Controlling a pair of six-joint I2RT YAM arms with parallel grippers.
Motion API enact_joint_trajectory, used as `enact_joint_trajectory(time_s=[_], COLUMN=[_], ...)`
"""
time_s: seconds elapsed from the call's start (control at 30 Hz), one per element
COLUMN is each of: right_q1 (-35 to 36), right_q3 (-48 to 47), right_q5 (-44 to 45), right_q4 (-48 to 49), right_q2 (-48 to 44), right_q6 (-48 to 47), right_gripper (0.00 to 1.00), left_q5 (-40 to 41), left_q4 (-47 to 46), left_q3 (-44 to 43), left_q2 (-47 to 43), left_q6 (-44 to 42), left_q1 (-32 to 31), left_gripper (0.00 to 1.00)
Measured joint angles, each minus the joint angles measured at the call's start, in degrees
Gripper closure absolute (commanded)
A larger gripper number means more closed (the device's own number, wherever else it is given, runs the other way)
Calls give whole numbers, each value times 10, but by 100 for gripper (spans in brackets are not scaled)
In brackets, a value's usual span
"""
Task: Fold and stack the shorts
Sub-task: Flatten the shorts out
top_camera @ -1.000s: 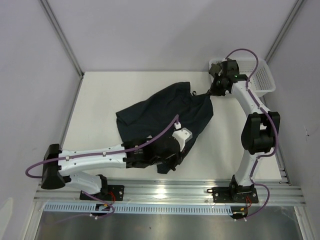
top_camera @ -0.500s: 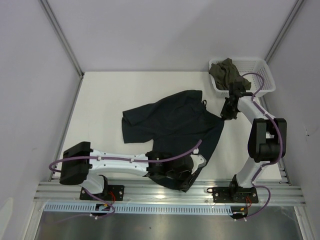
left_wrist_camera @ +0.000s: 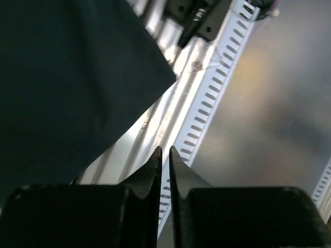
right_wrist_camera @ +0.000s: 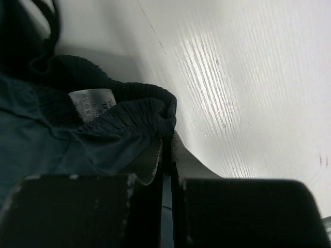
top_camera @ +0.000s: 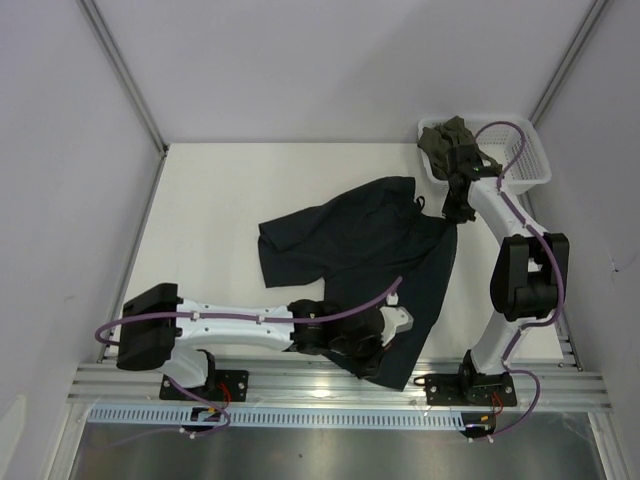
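White table (top_camera: 200, 200), pale walls on three sides, aluminium rail (top_camera: 300, 378) along the near edge.

Shorts (top_camera: 350, 240): dark teal-navy, lying loosely spread on the right-centre of the table. Not folded. One leg reaches left, the other runs down to the near edge, its corner hanging over the rail. Small white label (right_wrist_camera: 92, 102) shows inside the ribbed waistband. Black drawstring (top_camera: 417, 202) loops off the far corner.

Right end effector (top_camera: 455, 212): at the far right corner of the shorts, close to the basket. Fingers pressed together, pinching the waistband edge, which is bunched at the tips in the wrist view (right_wrist_camera: 166, 142).

Left end effector (top_camera: 372, 368): low over the near leg of the shorts, pointing toward the rail. Wrist view (left_wrist_camera: 165, 152) shows the fingers almost together with a thin slit between them and no cloth in it; the fabric lies off to one side.

White basket (top_camera: 525, 160) in the far right corner of the table, with an olive garment (top_camera: 450, 140) heaped at its left end.
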State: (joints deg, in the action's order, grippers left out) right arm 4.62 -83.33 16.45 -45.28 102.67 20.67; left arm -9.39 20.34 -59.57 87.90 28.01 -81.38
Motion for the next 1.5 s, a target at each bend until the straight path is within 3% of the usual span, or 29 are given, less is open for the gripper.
enact_joint_trajectory(time_s=[0.1,0.17,0.2,0.23,0.33,0.53,0.73,0.97,1.17,1.33,1.5], right_q1=[23,27,24,20,2,-20,8,104,158,210,285], right_q3=[-30,-30,-25,-17,19,50,52,111,259,419,476], right_q5=[41,59,65,71,85,92,41,-37,-106,-136,-143], right_q4=[-14,-22,-25,-26,-27,-29,22,123,225,320,354], right_q2=[7,7,7,7,2,-19,-109,-146,-158,-239,-310], right_q6=[3,5,7,10,14,18,15,16,48,102,137], right_gripper=[96,83,71,48,33,31,32,35,41,47,47], left_q5=[2,2,7,18,66,139,223,274,291,309,307], left_q4=[-4,-1,4,12,35,70,109,114,111,102,94], left_q3=[24,47,53,54,49,30,-41,-141,-153,-191,-250], left_q2=[-25,-53,-67,-79,-111,-145,-98,48,107,152,219], left_q6=[2,5,4,4,5,0,-30,-86,-138,-171,-196], left_q1=[40,96,130,165,256,392,433,433,433,438,454], left_gripper=[75,67,66,62,57,48,29,30,31,34,39])
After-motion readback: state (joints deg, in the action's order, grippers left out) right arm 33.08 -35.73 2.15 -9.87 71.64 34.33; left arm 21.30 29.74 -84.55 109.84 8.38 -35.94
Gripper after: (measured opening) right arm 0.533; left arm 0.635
